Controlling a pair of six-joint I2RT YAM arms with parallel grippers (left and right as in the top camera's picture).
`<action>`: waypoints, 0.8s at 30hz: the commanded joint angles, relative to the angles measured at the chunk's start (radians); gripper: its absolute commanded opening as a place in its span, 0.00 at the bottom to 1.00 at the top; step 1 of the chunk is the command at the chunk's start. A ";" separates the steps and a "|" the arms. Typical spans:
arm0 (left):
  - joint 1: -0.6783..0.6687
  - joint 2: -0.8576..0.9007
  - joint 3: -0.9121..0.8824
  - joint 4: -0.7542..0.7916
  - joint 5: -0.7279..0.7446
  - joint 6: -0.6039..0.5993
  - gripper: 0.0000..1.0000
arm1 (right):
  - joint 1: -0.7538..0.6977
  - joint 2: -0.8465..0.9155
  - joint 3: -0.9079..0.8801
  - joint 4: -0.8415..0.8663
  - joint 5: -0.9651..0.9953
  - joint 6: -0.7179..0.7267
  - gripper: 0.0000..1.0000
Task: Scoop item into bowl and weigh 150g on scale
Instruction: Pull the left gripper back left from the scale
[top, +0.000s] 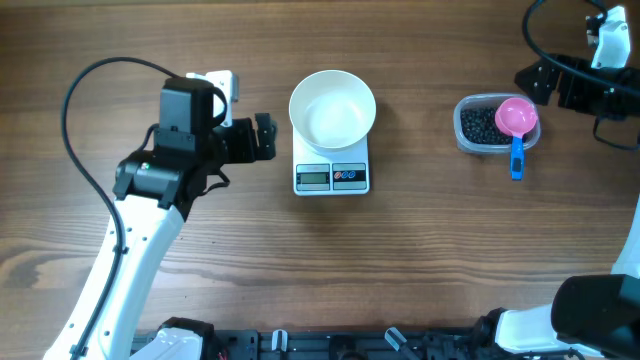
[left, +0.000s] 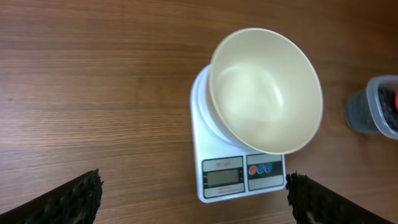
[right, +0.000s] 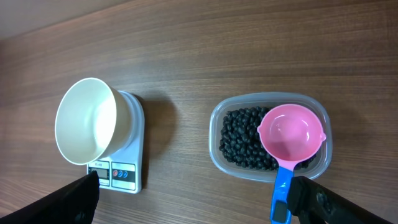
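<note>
Dark, rough-textured fingers (left: 74, 199) of the left gripper (left: 193, 186) are filling the bottom corners of the left wrist view. They are standing spread wide apart and pinching nothing. Between them, further off, a small white rectangular digital kitchen scale (left: 239, 177) is sitting on the brown wood-grain table (top: 400, 260), its grey display and three round buttons facing the robot. A round white bowl with smooth plain sides (left: 266, 93) is resting on the scale's platform, its pale inside showing.

From overhead, the left gripper (top: 262, 138) is hovering just left of the scale (top: 332, 176) and pointing toward it, not touching it or the bowl (top: 332, 108).

To the right, well apart from the scale, a clear rounded-rectangular plastic tub (top: 463, 135) is standing on the table. Many tiny round black beads (right: 239, 140) are lying in a loose dark heap inside it. A pink round plastic scoop with a blue handle (right: 291, 132) is lying on the beads at the tub's right side, with the handle sticking out over the rim toward the robot.

In the right wrist view, the fingers (right: 323, 199) of the right gripper (right: 194, 183) are also standing spread wide, gripping nothing. Overhead, this gripper (top: 535, 80) is hanging near the tub's far right corner, apart from the scoop.
</note>
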 joint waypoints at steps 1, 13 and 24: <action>0.021 0.001 0.001 0.004 -0.087 -0.016 1.00 | 0.002 0.010 -0.007 0.002 -0.012 0.007 1.00; 0.021 0.209 0.001 0.008 -0.215 -0.006 1.00 | 0.002 0.010 -0.007 0.002 -0.012 0.007 1.00; 0.020 0.285 0.001 -0.035 -0.023 -0.056 1.00 | 0.002 0.010 -0.007 0.002 -0.012 0.007 1.00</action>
